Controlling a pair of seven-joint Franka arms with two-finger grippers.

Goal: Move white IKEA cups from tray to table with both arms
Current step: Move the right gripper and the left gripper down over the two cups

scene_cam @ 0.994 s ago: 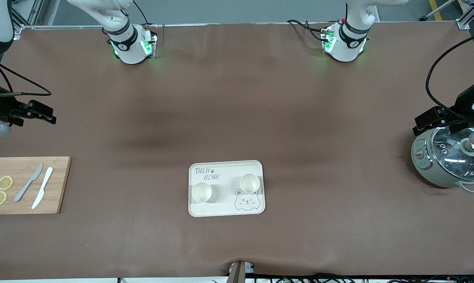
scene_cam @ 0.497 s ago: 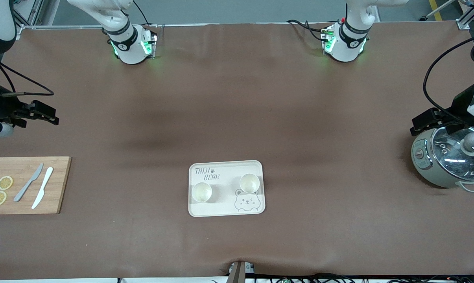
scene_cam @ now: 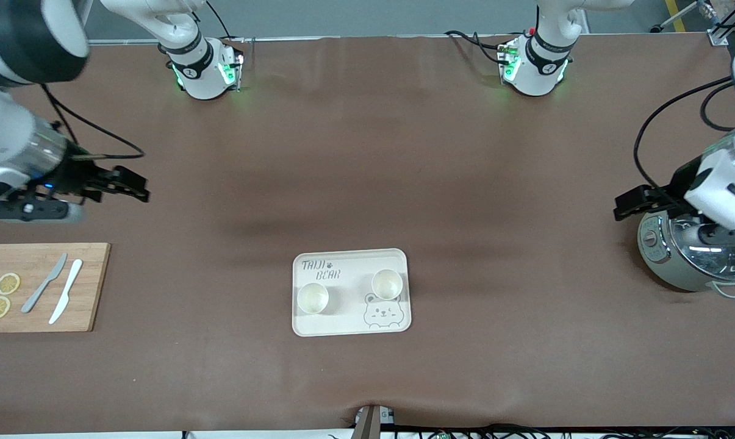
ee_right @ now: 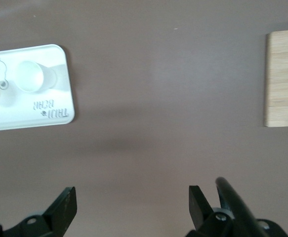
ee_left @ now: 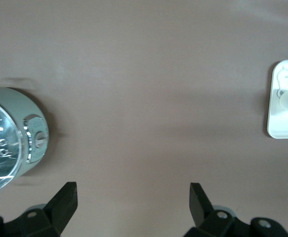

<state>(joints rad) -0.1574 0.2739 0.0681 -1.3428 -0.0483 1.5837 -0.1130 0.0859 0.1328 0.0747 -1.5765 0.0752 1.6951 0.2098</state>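
Two white IKEA cups stand upright on the bear-printed tray (scene_cam: 350,323). One cup (scene_cam: 313,297) is at the tray's end toward the right arm. The other cup (scene_cam: 387,283) is at the end toward the left arm, just above the bear drawing. My right gripper (scene_cam: 136,190) is open and empty over bare table, apart from the tray. My left gripper (scene_cam: 624,207) is open and empty beside the pot. The right wrist view shows the open right gripper (ee_right: 132,200), the tray (ee_right: 30,116) and a cup (ee_right: 31,76). The left wrist view shows the open left gripper (ee_left: 134,197) and the tray's edge (ee_left: 282,123).
A wooden cutting board (scene_cam: 41,286) with two lemon slices and two knives lies at the right arm's end of the table. A grey pot with a glass lid (scene_cam: 690,256) stands at the left arm's end, also in the left wrist view (ee_left: 10,138).
Both arms have swung inward from the table's ends toward the middle. The cups and tray have not moved.
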